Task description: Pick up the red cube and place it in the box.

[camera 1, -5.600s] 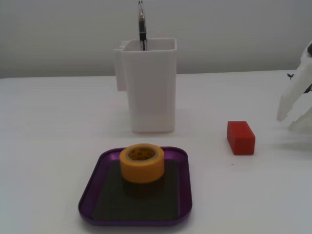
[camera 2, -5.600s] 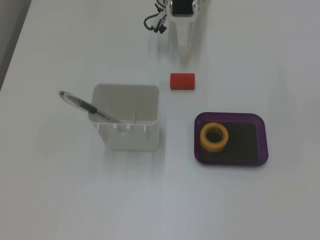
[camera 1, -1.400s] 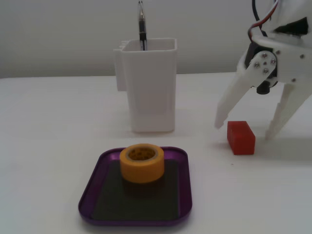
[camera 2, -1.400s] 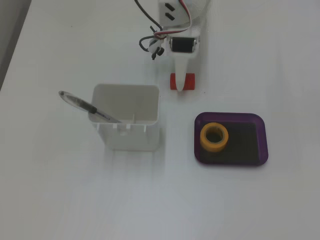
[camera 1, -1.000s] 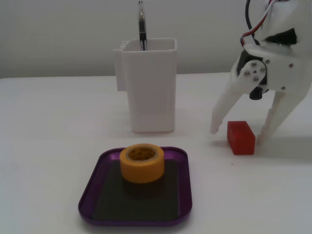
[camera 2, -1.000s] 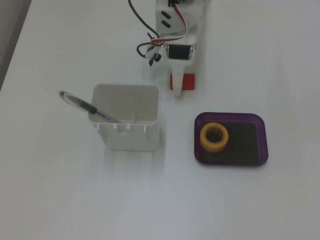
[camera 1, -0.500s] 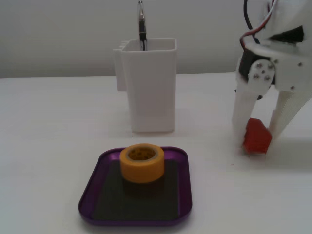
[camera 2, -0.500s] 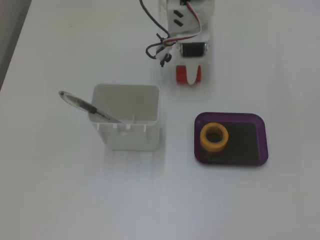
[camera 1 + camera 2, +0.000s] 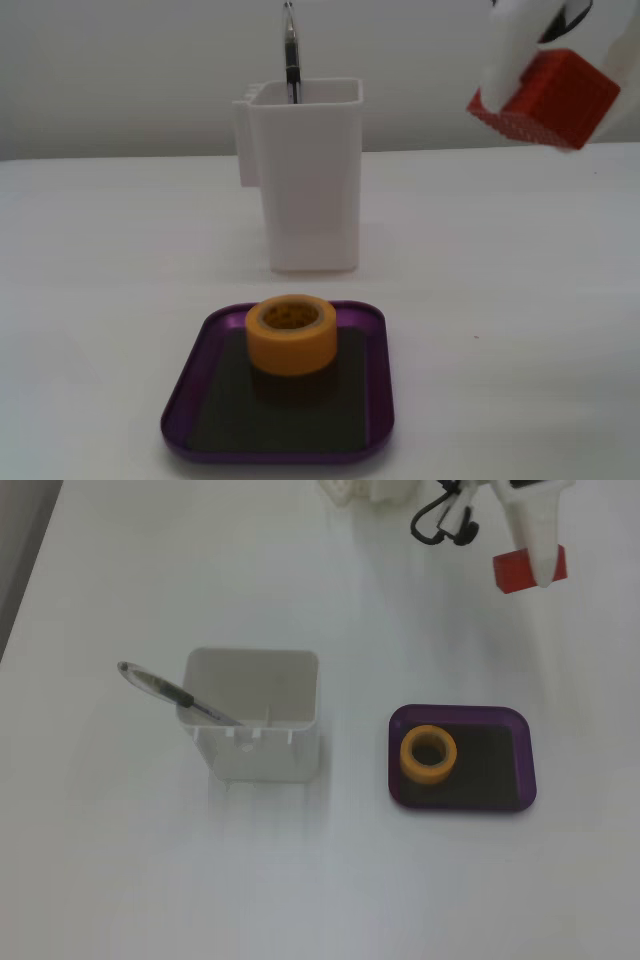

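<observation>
Here, the white two-finger gripper (image 9: 535,80) is closed on the small matte red plastic cube (image 9: 550,100), holding it tilted in the air above the table (image 9: 500,260). The shallow purple metallic tray (image 9: 462,798), carrying a yellow-orange tape roll (image 9: 429,754), lies mid-table beside a tall white plastic container (image 9: 255,730) holding a pen (image 9: 170,692).

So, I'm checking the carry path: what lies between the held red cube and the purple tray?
Only bare white table, clearest in the fixed view from above: the cube hangs in the fingers, and the tray holds just the tape roll.
</observation>
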